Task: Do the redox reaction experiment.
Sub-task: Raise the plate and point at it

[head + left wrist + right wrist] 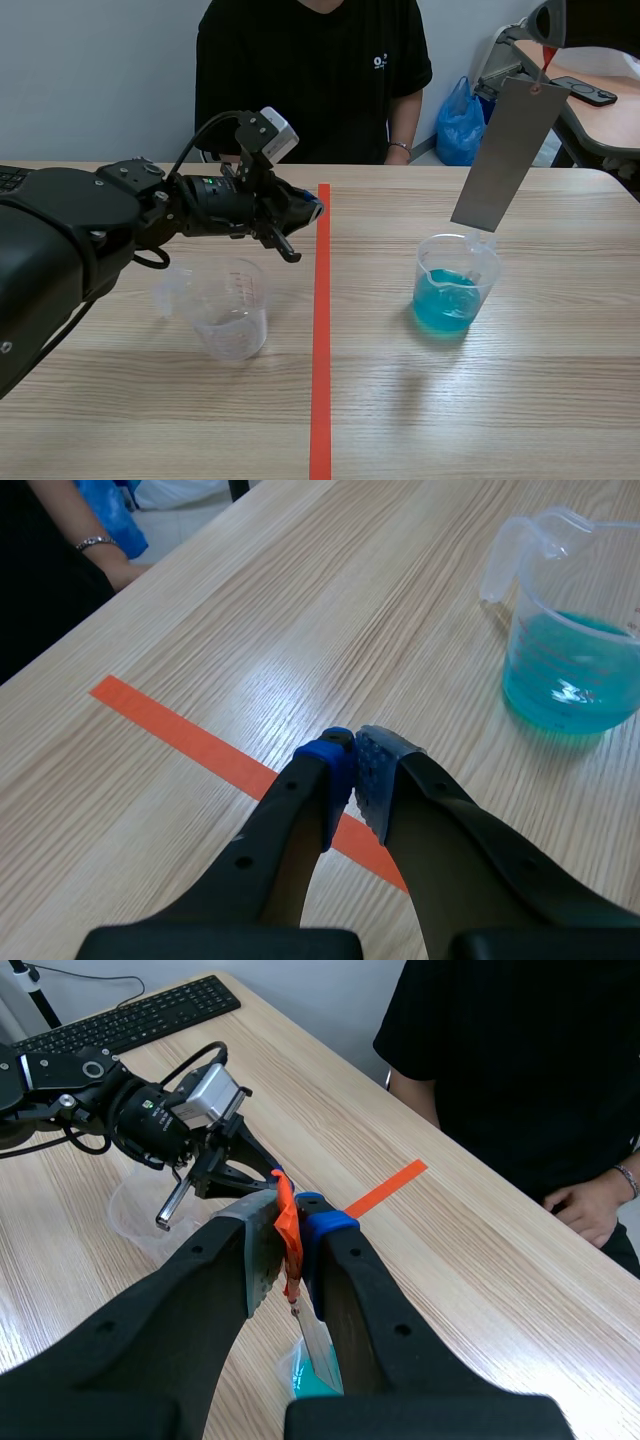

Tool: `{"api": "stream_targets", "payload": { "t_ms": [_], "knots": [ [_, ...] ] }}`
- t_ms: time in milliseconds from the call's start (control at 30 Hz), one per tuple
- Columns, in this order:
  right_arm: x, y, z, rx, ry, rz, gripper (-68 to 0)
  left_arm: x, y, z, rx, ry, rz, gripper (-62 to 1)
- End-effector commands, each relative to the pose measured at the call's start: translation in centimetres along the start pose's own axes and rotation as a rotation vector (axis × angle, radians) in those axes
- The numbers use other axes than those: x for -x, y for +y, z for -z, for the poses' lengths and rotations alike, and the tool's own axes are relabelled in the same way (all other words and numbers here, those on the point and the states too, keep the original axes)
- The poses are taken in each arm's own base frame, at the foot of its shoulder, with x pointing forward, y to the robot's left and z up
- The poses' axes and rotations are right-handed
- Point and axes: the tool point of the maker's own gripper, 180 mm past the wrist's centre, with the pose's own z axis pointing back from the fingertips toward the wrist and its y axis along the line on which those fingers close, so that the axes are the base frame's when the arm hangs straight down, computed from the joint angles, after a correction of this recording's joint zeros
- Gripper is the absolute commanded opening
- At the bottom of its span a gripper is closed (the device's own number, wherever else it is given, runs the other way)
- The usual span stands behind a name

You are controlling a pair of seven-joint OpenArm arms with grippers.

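Observation:
A clear beaker of blue liquid (448, 292) stands right of the orange-red tape line. A grey metal strip (505, 155) hangs tilted from a red tag (548, 58), its lower end just above the beaker's rim. My right gripper (548, 40) is raised at the far right, shut on that tag. In the right wrist view the tag (288, 1230) is pinched between the pads, with the strip (320, 1348) and the blue beaker (298, 1375) below. My left gripper (300, 215) is shut on nothing above the table near the tape; ahead of it (355, 770) is the blue beaker (575, 665).
An empty clear beaker (232, 312) stands left of the tape, under my left arm. A person in a black shirt (310, 80) sits across the table, hands near its far edge. A keyboard (130, 1015) lies at the far left corner.

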Motion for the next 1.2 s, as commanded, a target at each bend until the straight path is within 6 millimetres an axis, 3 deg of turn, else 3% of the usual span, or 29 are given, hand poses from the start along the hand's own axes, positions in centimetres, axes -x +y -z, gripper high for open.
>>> {"api": "stream_targets", "payload": {
  "t_ms": [0,267,600,767,1167],
  "knots": [
    [-1.6,-0.2,-0.5,0.006,-0.041,-0.026,-66.0,-2.8,0.0,0.8,0.006,-0.065,0.003,-56.8],
    [-1.6,-0.2,-0.5,0.006,-0.041,-0.026,-66.0,-5.2,-1.1,1.9,0.022,-0.173,-0.147,-56.7],
    [-1.6,-0.2,-0.5,0.006,-0.041,-0.026,-66.0,-8.3,-6.1,4.7,0.135,-0.249,-0.140,-56.7],
    [-1.6,-0.2,-0.5,0.006,-0.041,-0.026,-66.0,-9.4,-6.3,4.7,0.139,-0.303,-0.146,-56.7],
    [-1.6,-0.2,-0.5,0.006,-0.041,-0.026,-66.0,-8.9,-5.8,4.4,0.128,-0.293,-0.139,-56.7]
  ]
}}
